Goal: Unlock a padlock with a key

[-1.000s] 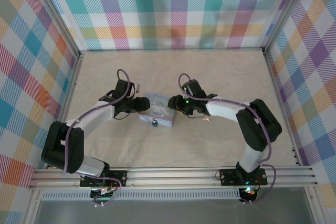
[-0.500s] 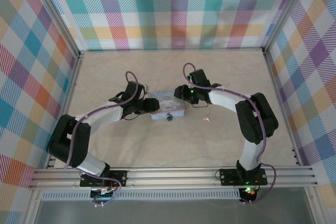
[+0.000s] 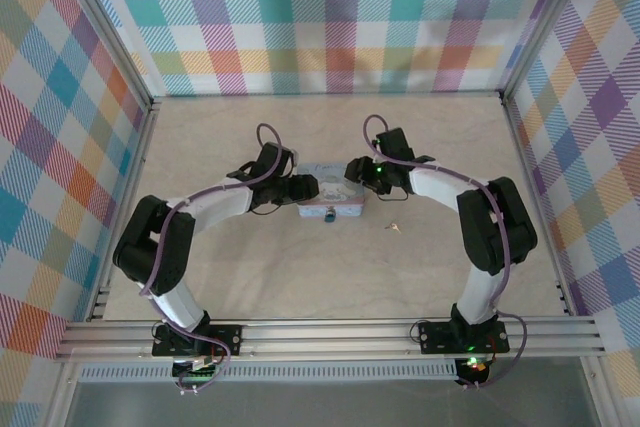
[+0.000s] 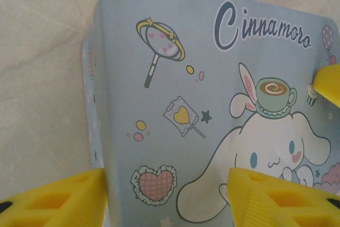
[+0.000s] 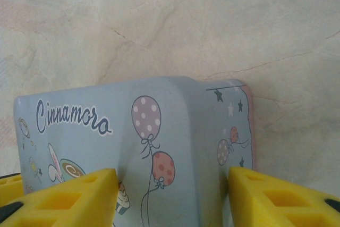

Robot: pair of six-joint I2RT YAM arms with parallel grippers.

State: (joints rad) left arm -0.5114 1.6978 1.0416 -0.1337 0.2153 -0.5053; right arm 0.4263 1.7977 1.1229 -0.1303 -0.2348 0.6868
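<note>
The light-blue cartoon-printed box (image 3: 330,199) lies mid-table between both grippers. The padlock (image 3: 328,215), small and dark, hangs at its near side. The key (image 3: 396,226), a pale sliver, lies loose on the table to the right. My left gripper (image 3: 303,188) meets the box's left end. In the left wrist view my left gripper (image 4: 166,180) is open, one finger (image 4: 58,200) beside the box's (image 4: 159,51) side wall, the other over the lid. My right gripper (image 3: 354,171) is at the right end. My right gripper (image 5: 171,176) is also open, astride the box's (image 5: 175,115) corner.
Pale marble-patterned tabletop (image 3: 420,147) all round, closed in by checked walls at the back and both sides. A metal rail (image 3: 330,332) with the arm bases runs along the near edge. A yellow finger of the right gripper shows at the right edge (image 4: 329,81) of the left wrist view.
Both arms have carried the box away from the bases and a little right, the grippers staying at its two ends. The key has stayed where it lay.
</note>
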